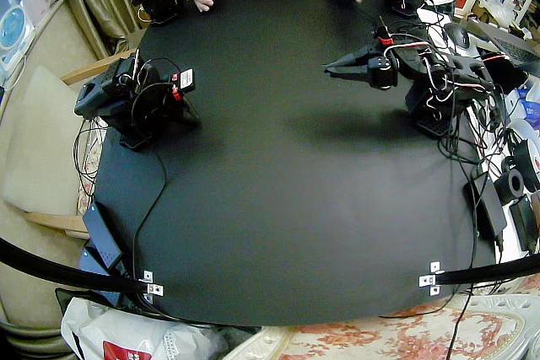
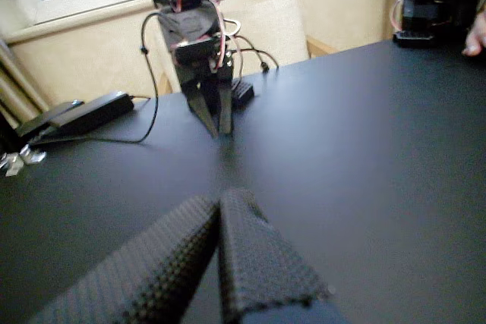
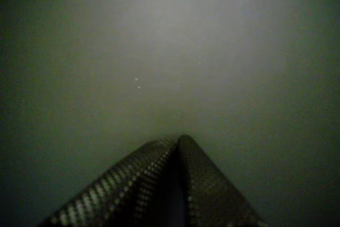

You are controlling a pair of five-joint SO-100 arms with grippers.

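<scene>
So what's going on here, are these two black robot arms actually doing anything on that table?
Neither arm is handling anything at this moment. The left arm reaches out over the matte black table top. Its textured black two-finger left gripper is shut on nothing and points across at the right arm. The right arm sits folded up near the table's edge. Its right gripper is also shut and empty, with the tips aimed down at the table surface.
</scene>
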